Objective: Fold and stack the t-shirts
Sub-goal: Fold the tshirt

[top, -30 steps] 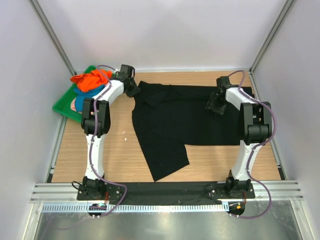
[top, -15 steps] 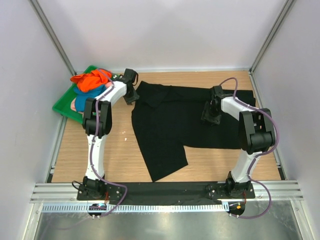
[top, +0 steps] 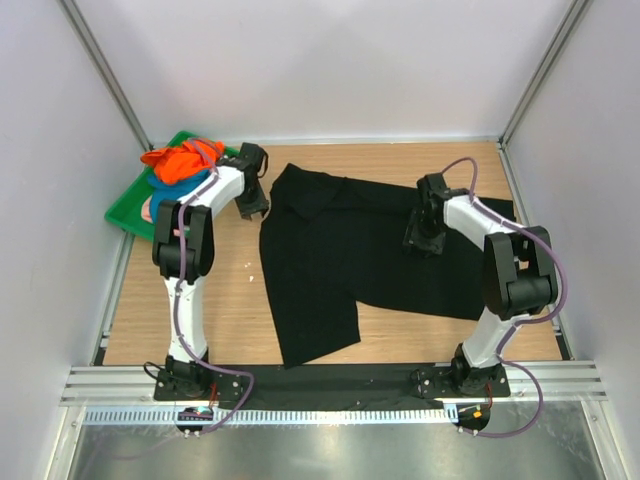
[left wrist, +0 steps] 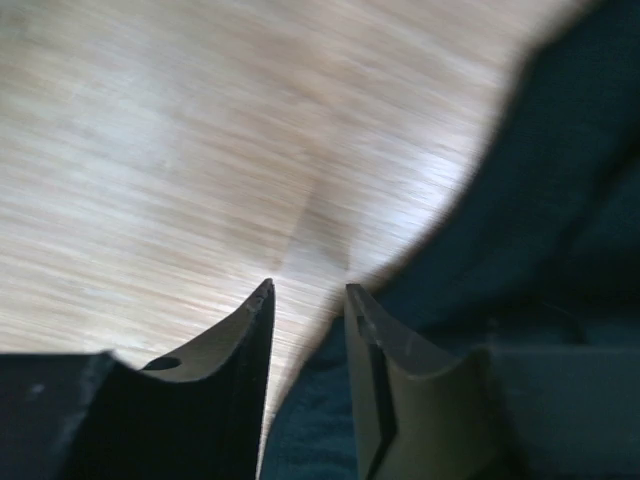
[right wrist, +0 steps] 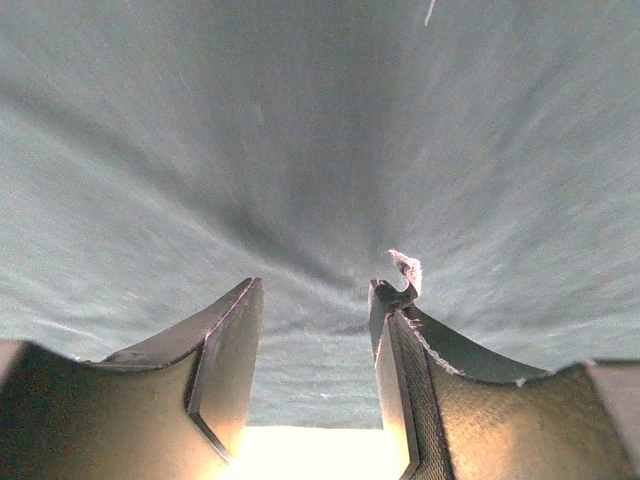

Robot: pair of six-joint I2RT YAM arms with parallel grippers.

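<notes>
A large black t-shirt point(top: 340, 250) lies spread on the wooden table, one flap reaching toward the near edge. My left gripper point(top: 254, 203) hovers at the shirt's far left corner. In the left wrist view that gripper point(left wrist: 307, 288) is open, with wood and the black cloth's edge point(left wrist: 560, 180) under it. My right gripper point(top: 421, 238) sits on the shirt's right half. In the right wrist view it point(right wrist: 315, 283) is open, tips down on the black cloth point(right wrist: 300, 120), and creases run toward them. The orange t-shirt point(top: 180, 160) and the blue one point(top: 168, 188) are piled in the tray.
The green tray point(top: 124, 212) stands at the far left corner, close to the left arm. Bare wood point(top: 220, 300) shows left of the shirt. White walls and metal posts close the table on three sides.
The black t-shirt has slid and turned toward the near left. My left gripper has moved left off the sleeve and its jaws have widened. My right gripper has shifted slightly nearer on the cloth.
</notes>
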